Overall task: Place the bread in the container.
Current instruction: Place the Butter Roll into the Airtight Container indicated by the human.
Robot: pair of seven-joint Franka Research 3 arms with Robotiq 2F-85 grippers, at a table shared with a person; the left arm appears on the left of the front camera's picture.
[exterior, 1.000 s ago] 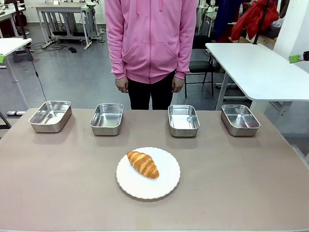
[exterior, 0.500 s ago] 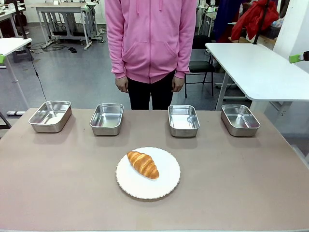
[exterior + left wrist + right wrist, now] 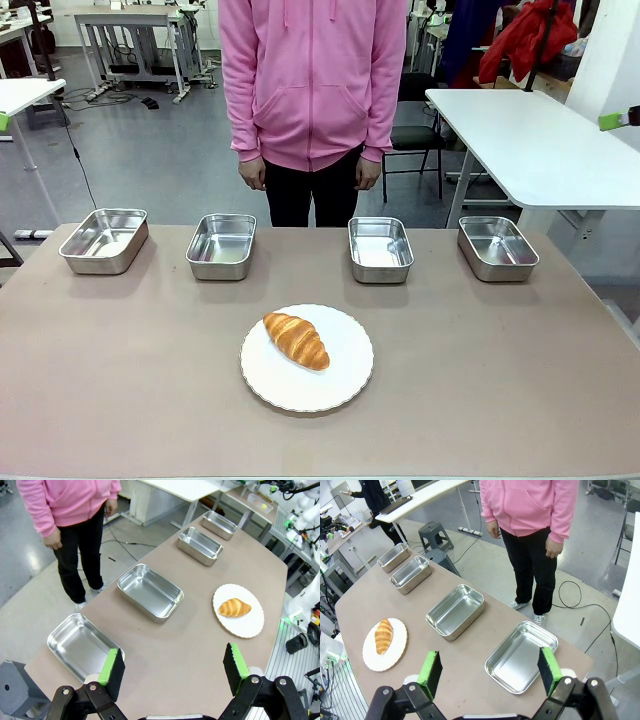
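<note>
My left pincer (image 3: 173, 665) stands wide open with nothing between its green pads, hanging above one end of the counter (image 3: 170, 645). My right pincer (image 3: 489, 671) is spread just as wide and holds nothing either, above the other end. From the left wrist camera the bread (image 3: 234, 607) lies at about 1 o'clock from the pincer, well apart from it. From the right wrist camera it lies at about 10 o'clock, also well apart. In the front view the bread rests on a round white plate (image 3: 345, 382), a little toward 10 o'clock of the plate's middle, its length running from 10 to 4 o'clock. The plate sits at 6 o'clock of the counter's middle. Along the 12 o'clock edge runs a row of four look-alike steel pans: the leftmost pan (image 3: 104, 240), the second pan (image 3: 221, 246), the third pan (image 3: 380, 249) and the rightmost pan (image 3: 497, 247). I cannot tell which of them the task means. A person (image 3: 312, 90) in a pink hoodie stands at 12 o'clock beyond the counter, arms hanging, hands apart from everything on it.
</note>
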